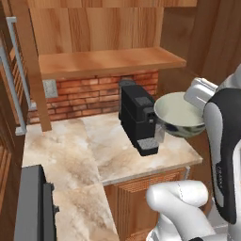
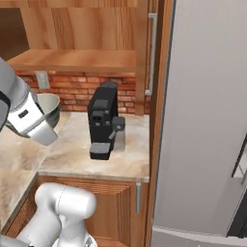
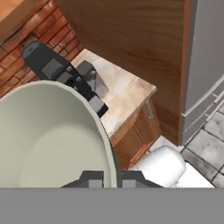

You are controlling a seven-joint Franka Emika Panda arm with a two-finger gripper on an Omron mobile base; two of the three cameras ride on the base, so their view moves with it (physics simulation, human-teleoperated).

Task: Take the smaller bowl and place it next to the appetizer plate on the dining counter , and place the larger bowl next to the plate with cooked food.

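My gripper (image 3: pixel 111 180) is shut on the rim of the smaller bowl (image 3: pixel 48 140), a deep pale grey-green bowl with a plain cream inside. The bowl (image 1: pixel 178 114) hangs in the air, tilted, above the right end of a marble kitchen counter (image 1: pixel 70 141), just right of a black coffee machine (image 1: pixel 139 117). From the right base view the bowl (image 2: pixel 52 107) peeks out behind my white wrist. The larger bowl, the appetizer plate, the plate with cooked food and the dining counter are out of view.
The coffee machine (image 2: pixel 102 120) stands near the counter's right end, in front of a brick wall (image 1: pixel 89 94) under a wooden shelf (image 1: pixel 108 61). A tall grey fridge (image 2: pixel 207 120) stands right of the counter. A dark appliance (image 1: pixel 28 207) sits at the lower left.
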